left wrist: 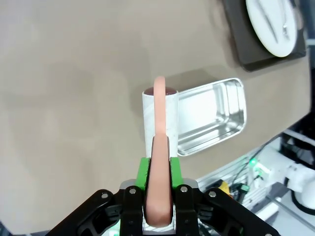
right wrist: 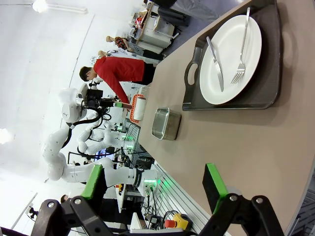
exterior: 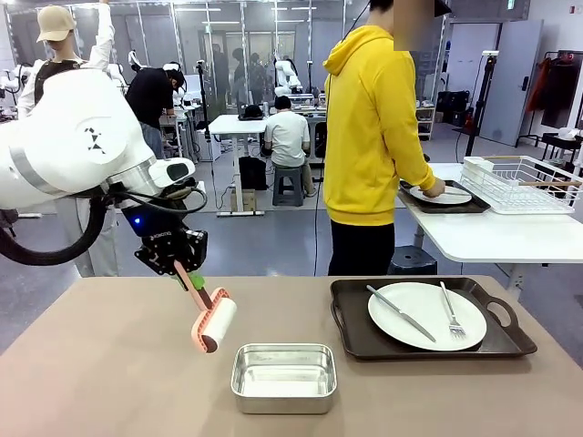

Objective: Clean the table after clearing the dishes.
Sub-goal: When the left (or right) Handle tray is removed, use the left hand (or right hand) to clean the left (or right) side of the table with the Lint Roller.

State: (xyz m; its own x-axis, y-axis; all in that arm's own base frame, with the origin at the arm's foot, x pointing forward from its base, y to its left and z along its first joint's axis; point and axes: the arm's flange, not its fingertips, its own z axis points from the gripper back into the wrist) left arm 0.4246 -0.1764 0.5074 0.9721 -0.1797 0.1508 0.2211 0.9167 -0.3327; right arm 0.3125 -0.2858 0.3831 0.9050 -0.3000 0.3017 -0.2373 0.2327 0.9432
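My left gripper (exterior: 187,271) is shut on the pink handle of a lint roller (exterior: 216,325), whose white roll hangs tilted just above the beige table (exterior: 100,373), left of centre. In the left wrist view the green pads (left wrist: 142,172) clamp the handle, and the roller (left wrist: 160,118) points down at the table (left wrist: 74,98). One white plate (exterior: 426,315) with a knife and fork lies on a dark tray (exterior: 355,323) at the right. The right gripper (right wrist: 153,184) stands open over the table edge, holding nothing, with that plate (right wrist: 231,59) far ahead of it.
A small steel pan (exterior: 284,376) sits near the front edge, right of the roller. A person in a yellow hoodie (exterior: 369,127) stands at the white side table (exterior: 492,237), a hand on a second plate (exterior: 440,194) on its tray, beside a wire rack (exterior: 519,182).
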